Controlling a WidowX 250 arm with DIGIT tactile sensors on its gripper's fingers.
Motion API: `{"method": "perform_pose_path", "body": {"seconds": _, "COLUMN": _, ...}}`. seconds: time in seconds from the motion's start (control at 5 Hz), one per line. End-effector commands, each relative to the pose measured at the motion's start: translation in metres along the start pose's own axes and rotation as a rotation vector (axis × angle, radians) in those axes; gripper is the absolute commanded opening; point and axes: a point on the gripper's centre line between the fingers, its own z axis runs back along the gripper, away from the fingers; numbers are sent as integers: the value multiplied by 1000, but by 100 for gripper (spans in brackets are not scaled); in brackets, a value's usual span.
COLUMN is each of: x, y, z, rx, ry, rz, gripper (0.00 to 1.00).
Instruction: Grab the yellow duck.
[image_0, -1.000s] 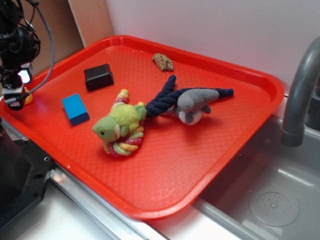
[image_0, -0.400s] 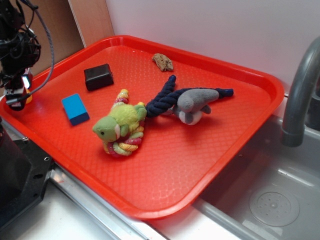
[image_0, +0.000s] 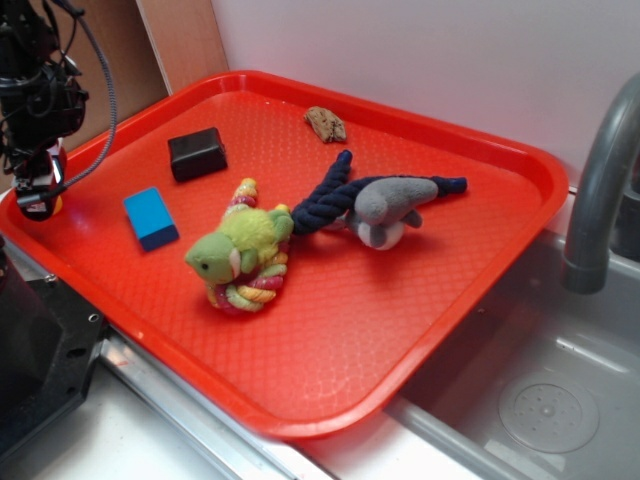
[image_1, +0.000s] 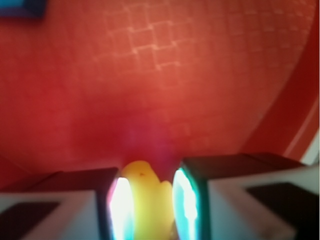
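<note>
The yellow duck (image_1: 147, 202), smooth and glossy, sits pinched between your gripper's (image_1: 148, 205) two pads at the tray's (image_0: 500, 160) left corner; in the exterior view only a yellow sliver (image_0: 52, 204) shows under the fingers. Since a second ago the arm has dropped slightly and covered more of the duck. Just beyond lies the blue block (image_0: 151, 217), then the black block (image_0: 196, 153) and the green plush (image_0: 240, 250), all clear of your grip.

yellow duck (image_1: 146, 202) blurred, bottom cropped; mostly hidden behind pincer (image_0: 38, 195)
</note>
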Motion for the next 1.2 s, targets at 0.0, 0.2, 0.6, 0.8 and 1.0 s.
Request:
{"method": "perform_pose_path", "body": {"seconds": 0.0, "x": 45, "y": -33, "z": 89, "rx": 0, "ry": -96, "rz": 237, "gripper": 0}}
{"method": "perform_pose_path", "body": {"seconds": 0.2, "x": 47, "y": -34, "z": 126, "rx": -41, "ry": -182, "rz": 358, "gripper": 0}}
{"method": "perform_pose_path", "body": {"seconds": 0.6, "x": 56, "y": -21, "z": 171, "rx": -33, "ry": -314, "rz": 475, "gripper": 0}}
{"method": "perform_pose_path", "body": {"seconds": 0.8, "x": 65, "y": -22, "z": 189, "rx": -49, "ry": -453, "rz": 557, "gripper": 0}}
{"method": "perform_pose_path", "body": {"seconds": 1.0, "x": 72, "y": -22, "z": 190, "rx": -43, "ry": -457, "rz": 553, "gripper": 0}}
